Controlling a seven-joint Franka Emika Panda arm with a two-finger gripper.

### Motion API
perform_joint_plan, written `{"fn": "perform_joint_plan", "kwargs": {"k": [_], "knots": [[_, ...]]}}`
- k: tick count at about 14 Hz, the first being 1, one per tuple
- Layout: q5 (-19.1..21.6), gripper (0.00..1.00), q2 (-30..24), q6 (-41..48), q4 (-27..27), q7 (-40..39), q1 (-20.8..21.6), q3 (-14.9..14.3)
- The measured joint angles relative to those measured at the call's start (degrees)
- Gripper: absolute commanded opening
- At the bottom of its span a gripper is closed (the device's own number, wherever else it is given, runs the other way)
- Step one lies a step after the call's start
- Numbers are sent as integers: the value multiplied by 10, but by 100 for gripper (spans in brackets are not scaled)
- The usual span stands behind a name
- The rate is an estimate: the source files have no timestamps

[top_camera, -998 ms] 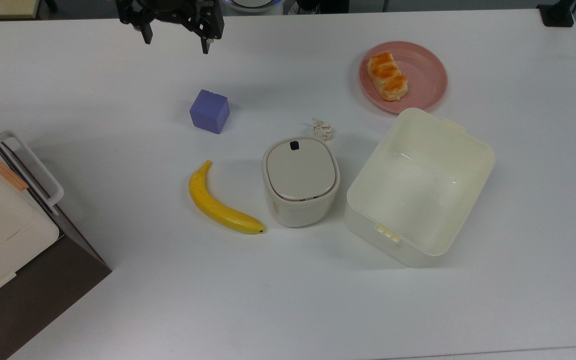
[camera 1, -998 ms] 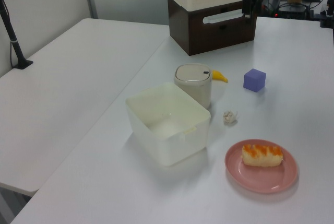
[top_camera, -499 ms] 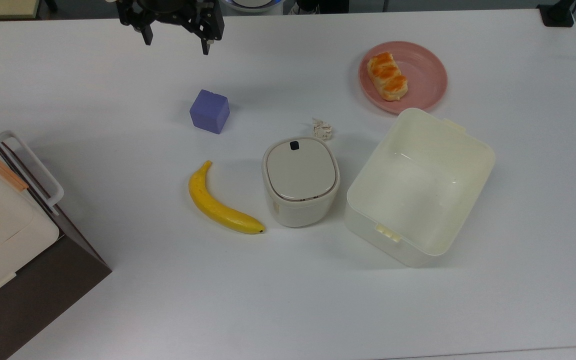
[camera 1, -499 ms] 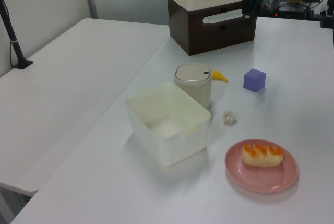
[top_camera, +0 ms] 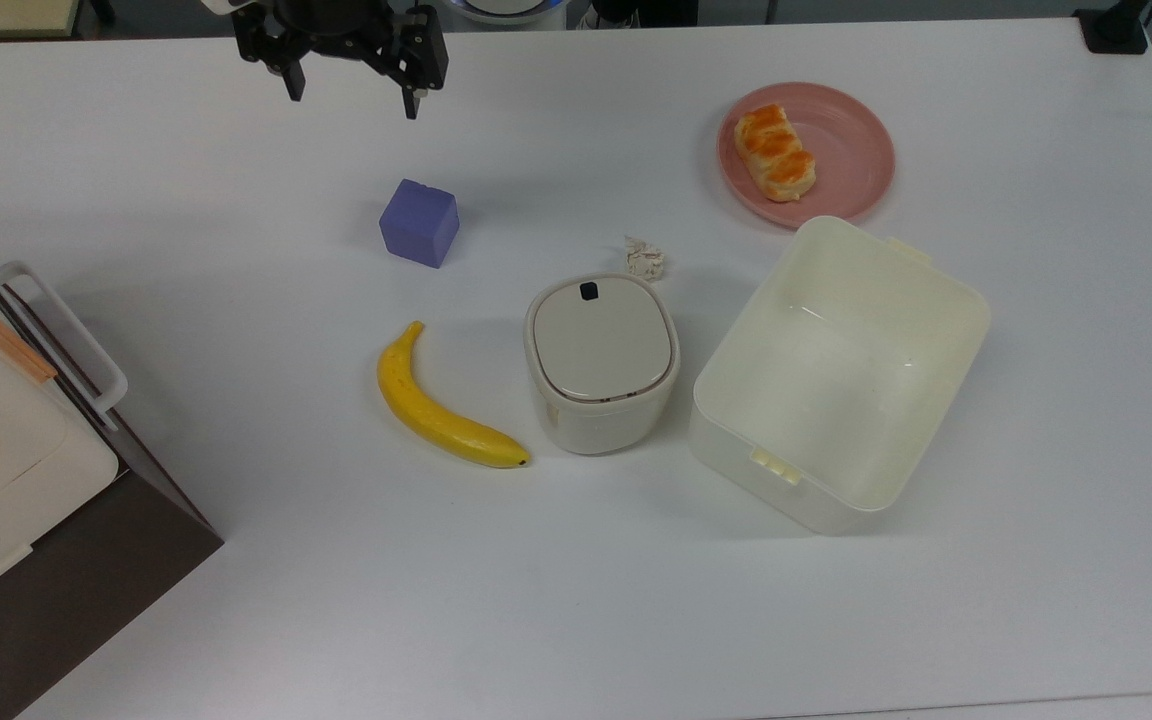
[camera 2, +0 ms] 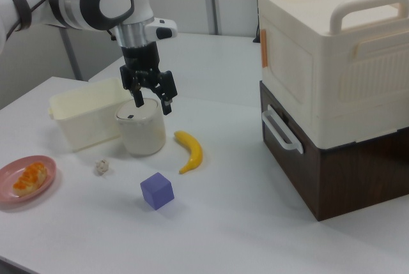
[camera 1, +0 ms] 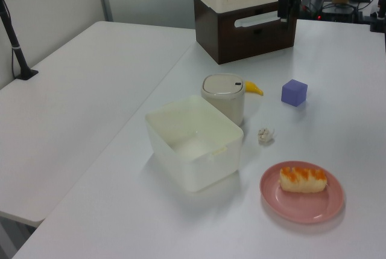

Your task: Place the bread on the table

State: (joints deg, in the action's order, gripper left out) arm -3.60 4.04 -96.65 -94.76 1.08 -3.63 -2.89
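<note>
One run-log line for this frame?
tool open, empty, high | bread on pink plate | table | grasp not started

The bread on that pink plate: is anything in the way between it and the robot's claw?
Nothing visible blocks it. The gripper, jaws open, hangs above bare table at the top view's upper left; the bread lies on the pink plate to the right. The purple cube sits off that line.

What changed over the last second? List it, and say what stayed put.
The gripper edged slightly away from the top view's upper edge, fingers open and holding nothing. The bread stayed on the pink plate; the purple cube, banana, paper wad, lidded pot and open box did not move.
</note>
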Motion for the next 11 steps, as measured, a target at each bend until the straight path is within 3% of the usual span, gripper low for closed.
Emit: {"fn": "perform_joint_plan", "kwargs": {"k": [11], "knots": [[29, 99, 32, -3, 0, -5, 5, 13]]}}
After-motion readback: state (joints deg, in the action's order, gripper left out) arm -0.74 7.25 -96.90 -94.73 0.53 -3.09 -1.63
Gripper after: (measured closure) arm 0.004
